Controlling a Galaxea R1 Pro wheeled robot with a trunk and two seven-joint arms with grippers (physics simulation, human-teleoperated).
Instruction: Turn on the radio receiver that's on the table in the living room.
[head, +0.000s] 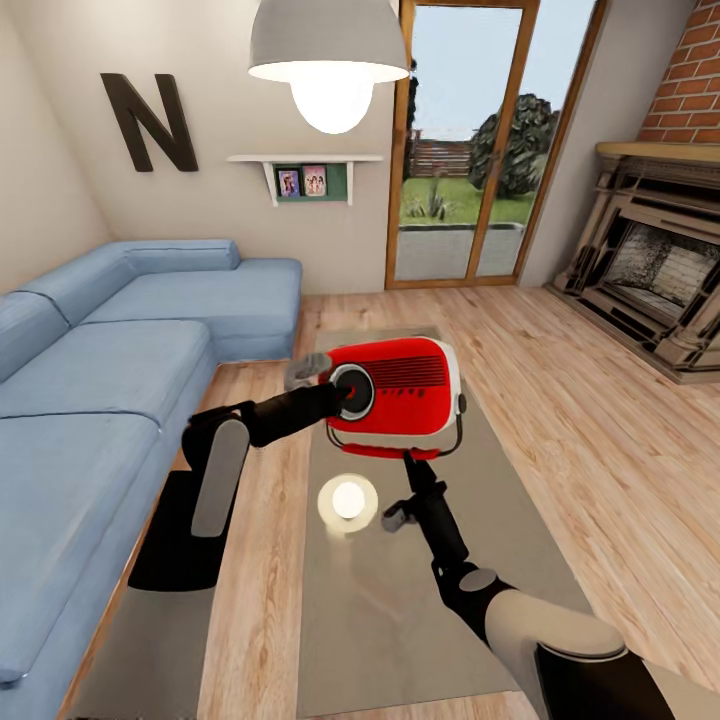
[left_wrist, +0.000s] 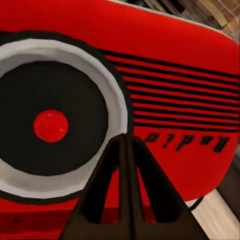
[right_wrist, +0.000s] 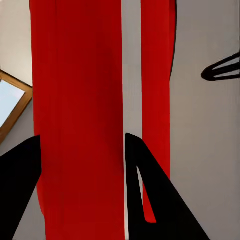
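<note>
With the radio (head: 395, 395) clasped from below by the right pincer (head: 412, 458), it could be tipped if the clenched left pincer (head: 345, 393) is pressed off-centre on the dial (left_wrist: 50, 126).

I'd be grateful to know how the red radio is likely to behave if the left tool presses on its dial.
The radio receiver looks like a rigid, glossy shell, so it probably won't flex. Held up off the table by the right tool, it may swing or twist when the left tool pushes the dial; the slick surface might let fingertips slide.
</note>
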